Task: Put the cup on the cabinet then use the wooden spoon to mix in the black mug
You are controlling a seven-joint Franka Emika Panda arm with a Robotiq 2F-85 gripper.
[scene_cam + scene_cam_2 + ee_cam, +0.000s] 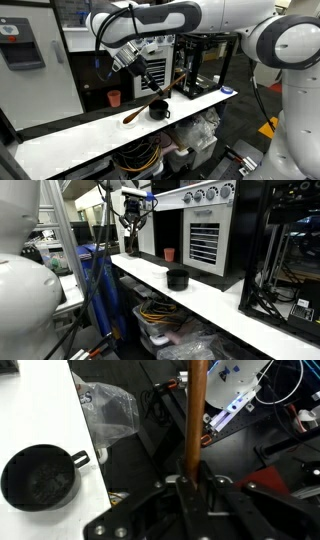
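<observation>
White counter; gripper clamped on wooden spoon; black mug nearby

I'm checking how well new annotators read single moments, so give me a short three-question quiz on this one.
1. True or false: the cup stands on the dark ledge of the cabinet.
2. What is the gripper closed on? A) the cup B) the wooden spoon C) nothing
3. Short answer: is the spoon's bowl inside the black mug?

Key
1. True.
2. B.
3. No. In the wrist view the mug stands on the white counter, off to one side of the held spoon, with no spoon in it.
</observation>
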